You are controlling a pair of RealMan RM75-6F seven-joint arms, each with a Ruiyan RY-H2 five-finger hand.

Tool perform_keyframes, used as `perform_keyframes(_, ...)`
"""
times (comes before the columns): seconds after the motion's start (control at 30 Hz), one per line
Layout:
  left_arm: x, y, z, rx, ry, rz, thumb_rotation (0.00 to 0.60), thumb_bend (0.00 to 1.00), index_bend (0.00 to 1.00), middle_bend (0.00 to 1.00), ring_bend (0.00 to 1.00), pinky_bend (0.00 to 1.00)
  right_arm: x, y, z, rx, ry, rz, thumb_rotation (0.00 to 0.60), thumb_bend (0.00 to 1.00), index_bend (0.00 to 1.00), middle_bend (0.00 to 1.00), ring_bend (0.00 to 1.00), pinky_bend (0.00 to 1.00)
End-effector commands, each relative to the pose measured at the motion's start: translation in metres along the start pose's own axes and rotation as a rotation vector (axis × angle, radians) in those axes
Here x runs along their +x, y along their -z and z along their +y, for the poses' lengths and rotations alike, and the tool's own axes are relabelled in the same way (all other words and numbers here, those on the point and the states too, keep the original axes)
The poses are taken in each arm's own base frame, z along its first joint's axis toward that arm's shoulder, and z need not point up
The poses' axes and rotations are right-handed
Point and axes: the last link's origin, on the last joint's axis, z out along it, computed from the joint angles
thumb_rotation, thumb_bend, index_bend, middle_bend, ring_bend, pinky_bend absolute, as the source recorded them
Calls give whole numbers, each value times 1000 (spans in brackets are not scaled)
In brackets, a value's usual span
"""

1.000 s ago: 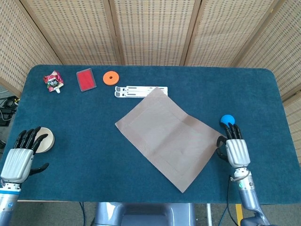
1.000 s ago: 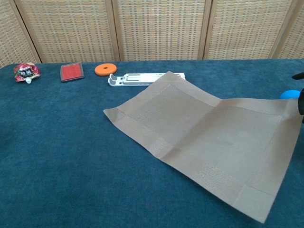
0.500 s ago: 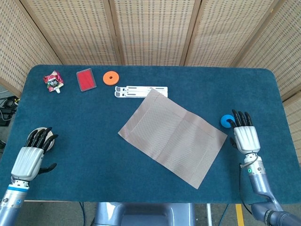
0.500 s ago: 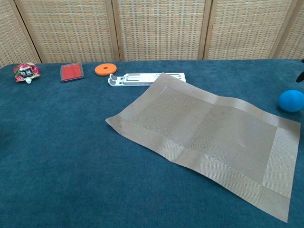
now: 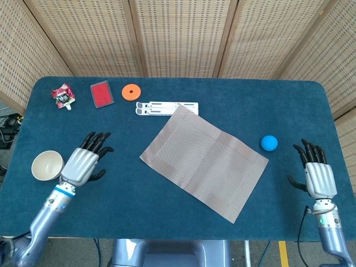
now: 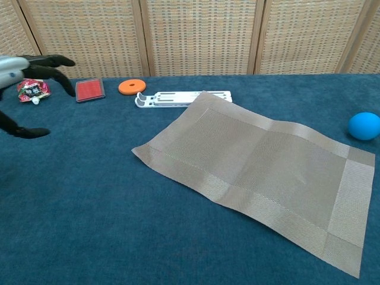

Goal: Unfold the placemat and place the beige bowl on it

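One woven, grey-brown rectangular placemat [image 5: 203, 164] lies flat and fully opened at the centre of the bench [image 5: 183, 105], which is covered in blue carpet-like pile; the mat's long axis runs diagonally, from far-left to near-right in the head view, and a faint crease crosses its middle. One round beige bowl [image 5: 47, 165] stands upright, mouth up, near the bench's left edge, well apart from the mat. The left hand [image 5: 83, 161] hovers just right of the bowl, fingers spread, holding nothing. The right hand [image 5: 318, 174] sits near the bench's right front edge, fingers likewise spread and empty. One smooth blue ball [image 5: 269, 143] rests near the mat's right corner. Along the far side: one red crinkled packet [image 5: 63, 95], one flat red rectangular pad [image 5: 102, 93], one orange ring-shaped disc [image 5: 131, 92], one flat white plastic stand [image 5: 166, 107]
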Motion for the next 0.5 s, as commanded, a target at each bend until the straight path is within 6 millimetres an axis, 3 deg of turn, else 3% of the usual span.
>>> perform_keyframes(0.03, -11, -42, 10, -19, -14, -31, 600, 296, 315, 0, 0, 0, 5, 6, 3, 4, -24, 4, 600, 406, 145, 0, 0, 0)
perform_keyframes(0.13, -22, -65, 15, -16, -33, -68, 600, 299, 324, 0, 0, 0, 8, 6, 6, 0, -44, 6, 600, 432, 131, 0, 0, 0)
perform_keyframes(0.5, -60, -116, 41, -40, -128, -155, 600, 301, 419, 0, 0, 0, 13, 0, 14, -17, -85, 22, 600, 454, 121, 0, 0, 0)
